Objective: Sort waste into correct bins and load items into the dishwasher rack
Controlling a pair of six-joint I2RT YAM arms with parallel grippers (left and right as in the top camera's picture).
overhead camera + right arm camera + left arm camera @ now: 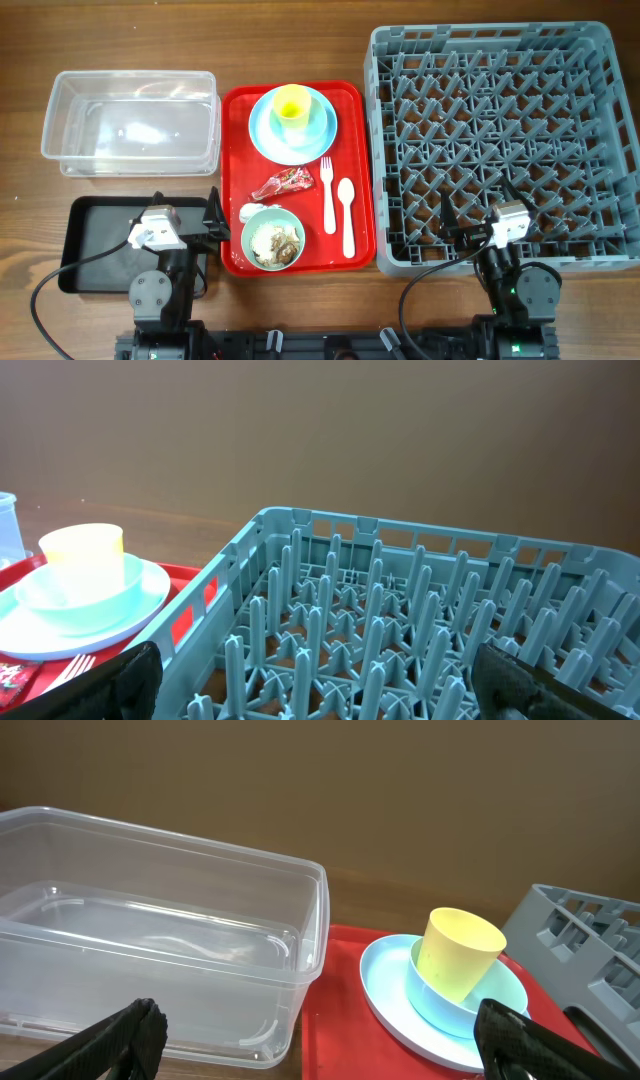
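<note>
A light blue plate (265, 135) with a yellow cup (291, 104) on it sits at the far end of a red serving tray. A red wrapper (283, 182), a white scrap (248, 211), a mint bowl (250, 232) holding beige leftovers (272, 242), a white fork (327, 188) and a white spoon (347, 215) also lie on the tray. My left gripper (185, 208) (320, 1040) is open and empty over the black tray (95, 225). My right gripper (480, 210) (318, 675) is open and empty over the near edge of the grey rack (500, 60).
The clear tub (60, 100) (200, 850) stands at the far left, beyond the black tray. The red serving tray (235, 150) lies between the bins and the rack. The left wrist view shows the plate (390, 990) and cup (458, 955); the right wrist view shows the rack's pegs (400, 610).
</note>
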